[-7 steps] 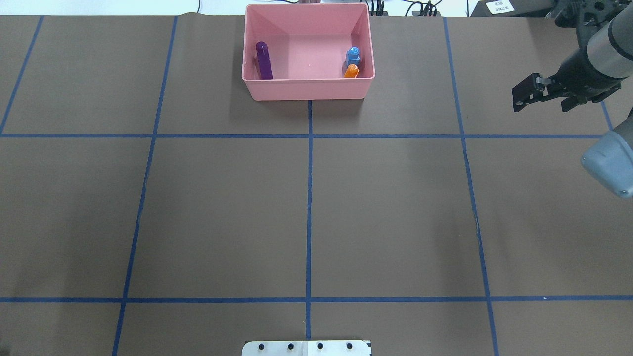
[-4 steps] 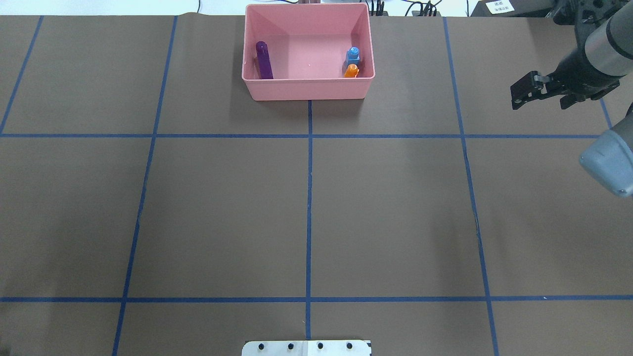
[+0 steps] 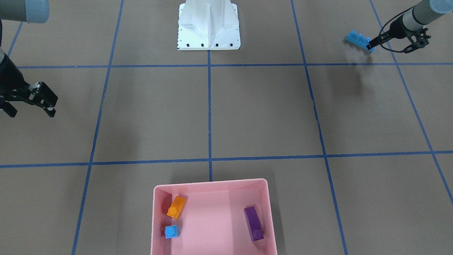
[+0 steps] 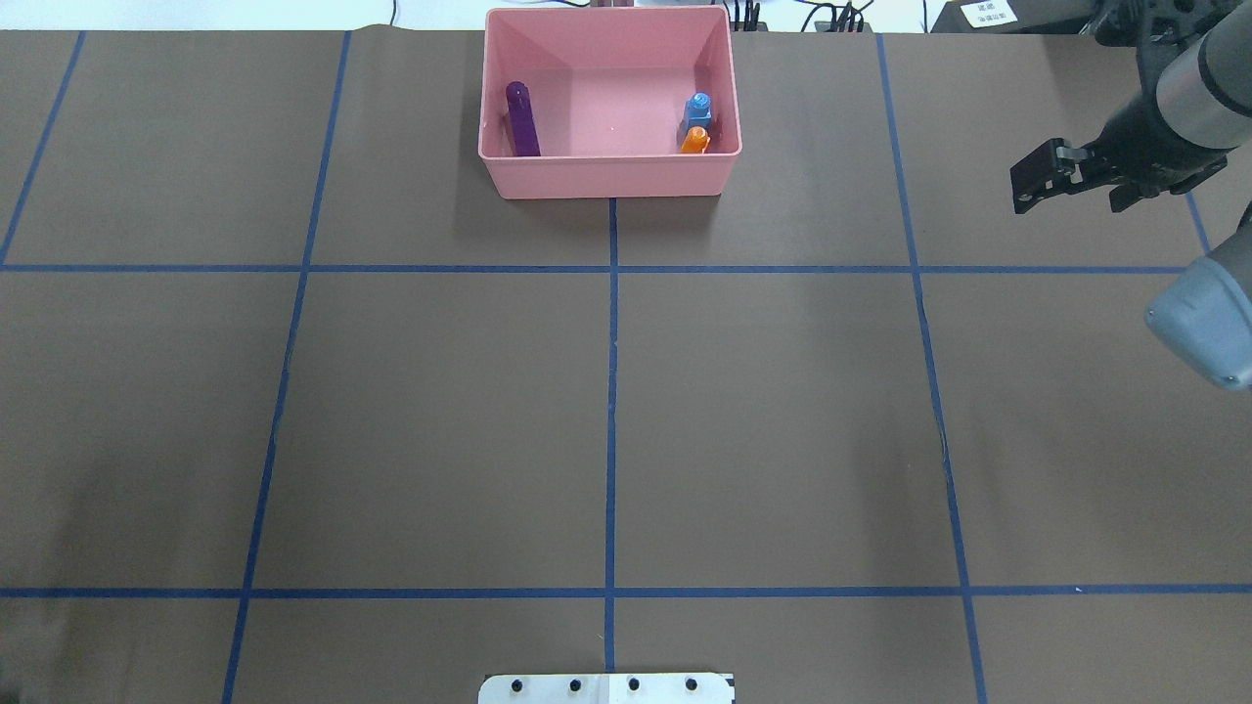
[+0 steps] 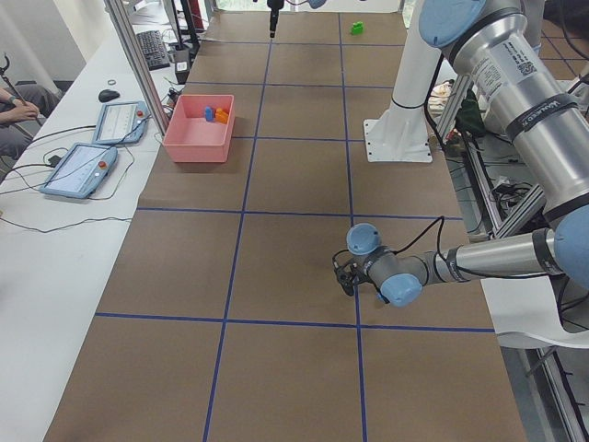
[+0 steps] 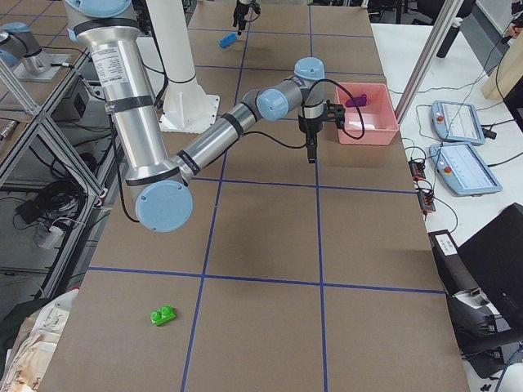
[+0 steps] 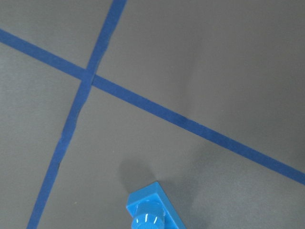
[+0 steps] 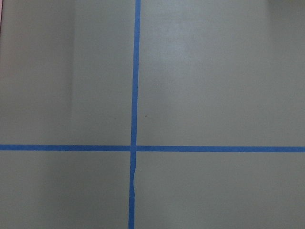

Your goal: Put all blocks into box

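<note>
The pink box (image 4: 606, 174) stands at the table's far middle and also shows in the front view (image 3: 212, 182). In it lie a purple brick (image 4: 522, 122), a blue one-stud brick (image 4: 698, 106) and an orange brick (image 4: 694, 141). My left gripper (image 3: 370, 44) is open above one end of the long blue brick (image 3: 358, 39), which lies on the table; the brick's end shows in the left wrist view (image 7: 152, 212). My right gripper (image 4: 1069, 203) is open and empty, right of the box. The green brick (image 6: 163, 314) lies alone on the table at my right end.
The white robot base (image 3: 208, 26) stands at the near middle edge. Blue tape lines (image 4: 611, 391) divide the brown table. Tablets and cables (image 5: 87, 157) lie on a white side bench beyond the box.
My right gripper has barely moved and stays open. The box and its bricks have not moved.
</note>
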You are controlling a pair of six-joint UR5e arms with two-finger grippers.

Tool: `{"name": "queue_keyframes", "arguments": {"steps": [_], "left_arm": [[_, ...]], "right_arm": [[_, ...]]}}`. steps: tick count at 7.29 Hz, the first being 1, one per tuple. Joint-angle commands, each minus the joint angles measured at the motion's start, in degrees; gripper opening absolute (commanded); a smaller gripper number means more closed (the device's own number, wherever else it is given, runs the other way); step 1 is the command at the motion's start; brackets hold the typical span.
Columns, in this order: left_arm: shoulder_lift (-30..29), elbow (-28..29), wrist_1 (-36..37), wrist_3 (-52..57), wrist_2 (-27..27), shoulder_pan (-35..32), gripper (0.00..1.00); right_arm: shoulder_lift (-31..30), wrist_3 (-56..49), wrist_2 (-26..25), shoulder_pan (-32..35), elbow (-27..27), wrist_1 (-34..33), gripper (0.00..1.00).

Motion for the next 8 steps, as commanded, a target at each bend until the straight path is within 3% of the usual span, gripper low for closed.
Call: {"name": "queue_keyframes", "arguments": {"steps": [1, 2, 4, 6, 8], "left_arm": [[-0.8, 0.9, -0.1, 0.1, 0.0, 2.9, 1.00], [-0.8, 1.2, -0.4, 0.4, 0.0, 3.6, 0.97], [-0.8, 2.2, -1.4, 0.4, 0.0, 5.7, 0.79], [-0.7, 2.9, -2.4, 0.4, 0.2, 7.0, 0.72], [-0.4, 3.2, -2.4, 0.8, 0.5, 7.3, 0.71]], "right_arm": [[0.1, 0.0, -0.3, 0.0, 0.2, 0.0, 0.99], [0.1, 0.0, -0.4, 0.0, 0.2, 0.0, 0.99], [0.5, 0.0, -0.6, 0.0, 0.4, 0.0, 0.99], [0.6, 0.1, -0.9, 0.0, 1.2, -0.1, 0.99], [0.6, 0.1, -0.9, 0.0, 1.4, -0.2, 0.99]]}}
